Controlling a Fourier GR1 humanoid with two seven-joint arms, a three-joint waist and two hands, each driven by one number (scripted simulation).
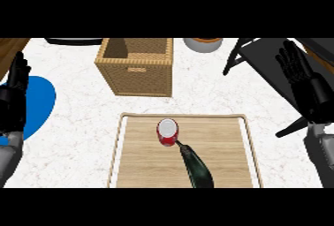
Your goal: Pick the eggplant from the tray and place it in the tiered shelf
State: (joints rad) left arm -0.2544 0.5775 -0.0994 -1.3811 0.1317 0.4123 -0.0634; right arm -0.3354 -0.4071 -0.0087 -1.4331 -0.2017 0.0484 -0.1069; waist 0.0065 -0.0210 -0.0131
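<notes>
A long dark green-black eggplant point(197, 169) lies on the wooden tray point(140, 154), running from the tray's middle toward its near edge. A red can with a white top point(168, 132) stands upright right behind the eggplant's stem end. The dark tiered shelf point(267, 62) rises at the right back. My right hand point(301, 81) is open, fingers up, in front of the shelf at the right edge. My left hand point(13, 95) is open, fingers up, at the left edge. Neither hand touches the eggplant.
A wicker basket point(137, 66) stands behind the tray. A blue plate point(39, 101) lies at the left, partly behind my left hand. A grey-white pot point(203, 44) sits at the back, and a dark round object point(75, 41) at the back left.
</notes>
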